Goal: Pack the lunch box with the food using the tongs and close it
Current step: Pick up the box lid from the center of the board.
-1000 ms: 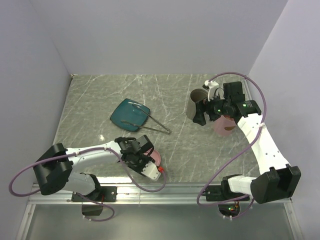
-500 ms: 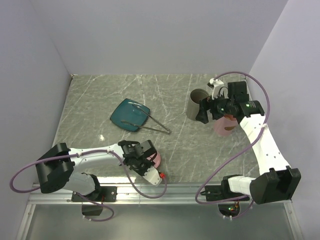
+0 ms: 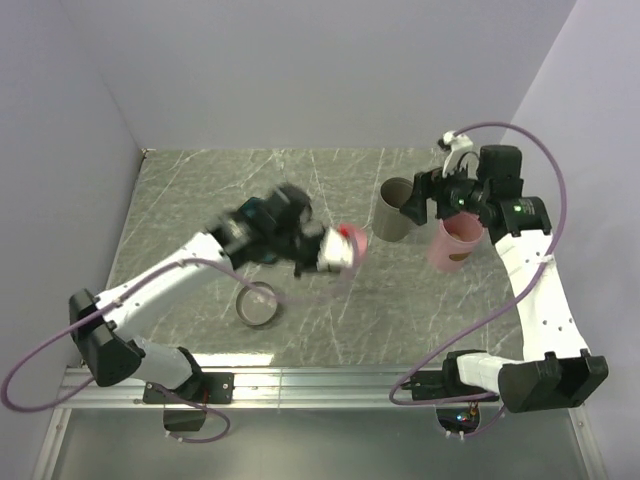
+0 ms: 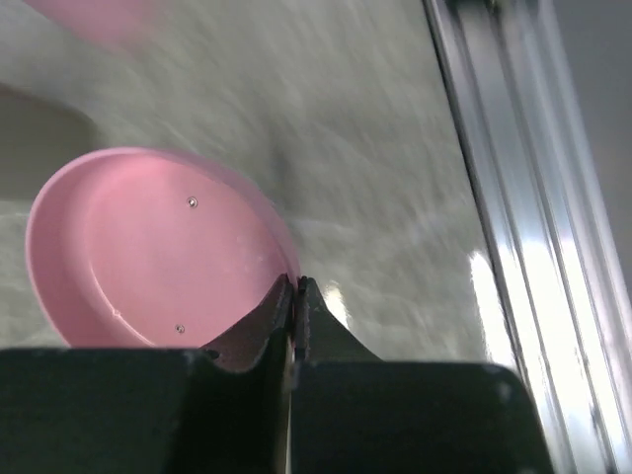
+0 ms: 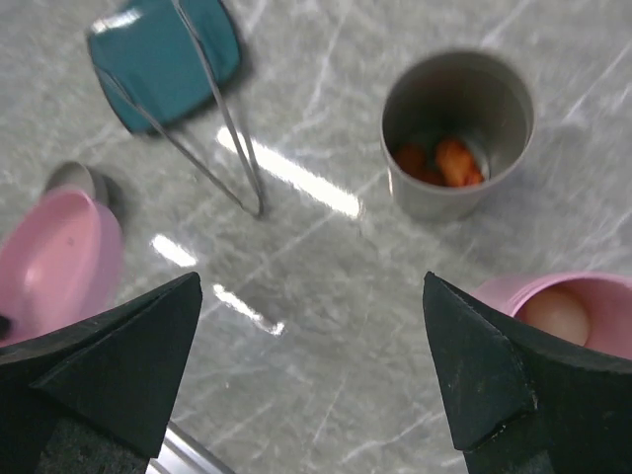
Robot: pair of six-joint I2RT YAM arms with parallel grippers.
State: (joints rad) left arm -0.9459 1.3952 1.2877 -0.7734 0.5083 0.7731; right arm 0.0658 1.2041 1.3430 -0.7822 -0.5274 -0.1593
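Because the left gripper (image 4: 294, 286) is clamped on only the thin rim of the pink lid (image 4: 148, 257) above the worktop's (image 3: 200, 180) middle, it may slip out, while the tongs (image 5: 222, 109) lie untouched across the teal plate (image 5: 148, 59).

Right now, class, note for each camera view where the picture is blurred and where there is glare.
Top external: the left gripper and its pink lid are smeared, the rest sharp. Left wrist: the lid is crisp, the table behind streaks, the metal rail glares. Right wrist: slightly soft, with white glare bars on the table beside the tongs.
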